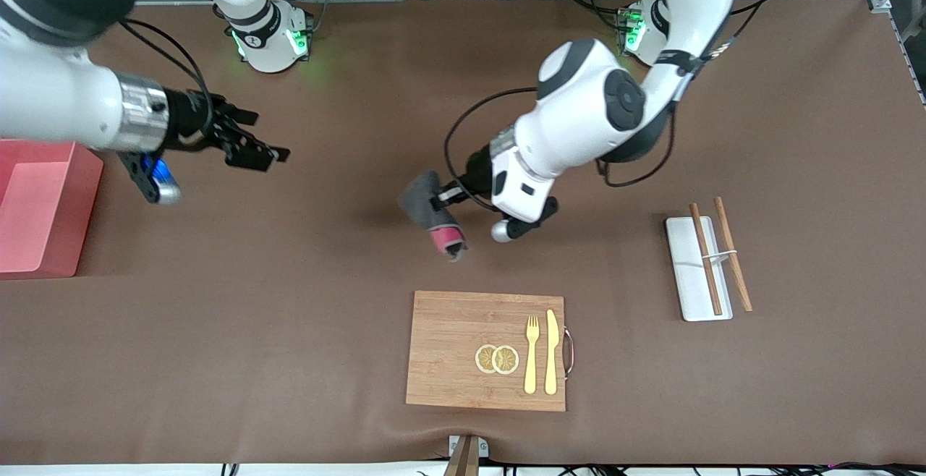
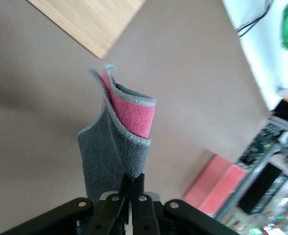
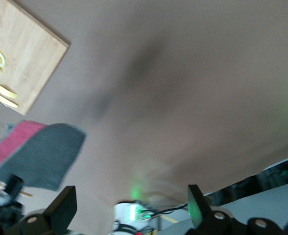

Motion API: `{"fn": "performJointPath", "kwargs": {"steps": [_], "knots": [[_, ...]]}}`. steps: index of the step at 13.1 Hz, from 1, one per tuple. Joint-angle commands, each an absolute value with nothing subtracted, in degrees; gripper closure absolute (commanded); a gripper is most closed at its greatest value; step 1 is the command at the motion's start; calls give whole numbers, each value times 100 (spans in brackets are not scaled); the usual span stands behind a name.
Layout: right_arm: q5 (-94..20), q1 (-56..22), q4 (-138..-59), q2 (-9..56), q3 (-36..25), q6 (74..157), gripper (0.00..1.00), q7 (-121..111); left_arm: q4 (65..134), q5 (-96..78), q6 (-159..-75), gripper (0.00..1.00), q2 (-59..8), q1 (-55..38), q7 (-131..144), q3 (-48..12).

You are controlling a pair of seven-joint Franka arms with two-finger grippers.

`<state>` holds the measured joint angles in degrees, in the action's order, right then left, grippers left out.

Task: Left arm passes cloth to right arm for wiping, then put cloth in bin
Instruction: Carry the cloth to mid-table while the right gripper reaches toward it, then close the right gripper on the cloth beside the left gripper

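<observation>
Dark grey folded cloth with a pink side (image 1: 432,217), up in the air right now, pinched at one grey edge by the left gripper (image 1: 441,200). Hanging over bare brown table mat (image 1: 289,317), roughly 12 o'clock from the wooden cutting board (image 1: 448,346) in the front view.

Big to small then. Salmon-pink rectangular plastic bin (image 1: 87,194) parked way out at 9 o'clock, at the right arm's end of the table. Makes sense, probably, since dropping the cloth in looks like the right arm's job. White rectangular tray (image 1: 687,273) with wooden chopsticks (image 1: 705,259) at about 3 o'clock from the cloth, out of the way.

Right gripper (image 1: 264,134) at about 10 o'clock from the cloth, over bare mat, fingers spread wide with nothing in them. Looks like moving in for the handover. Well apart from the cloth, so no pass yet.

Gripped by the edge, guessing, to leave most of it free for the other hand to grab.

Looks-wise: fleecy grey outside, fleecy pink inside, curled over loosely, grey stitched hem, tiny loop at one corner.
</observation>
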<state>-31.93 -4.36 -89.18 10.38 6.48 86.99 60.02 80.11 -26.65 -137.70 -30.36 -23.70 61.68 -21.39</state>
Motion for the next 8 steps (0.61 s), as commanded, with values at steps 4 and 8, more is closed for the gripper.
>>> {"fn": "performJointPath", "kwargs": {"steps": [4, 8], "knots": [[-4558, -483, -8833, 2064, 598, 9702, 0, 6415, 7515, -3463, -15168, 100, -3515, -2970, 6766, -2109], [-4974, -545, -8877, 2215, 598, 9844, 0, 6891, 7383, -3463, -15635, 100, -3735, -3164, 7145, -2118]]}}
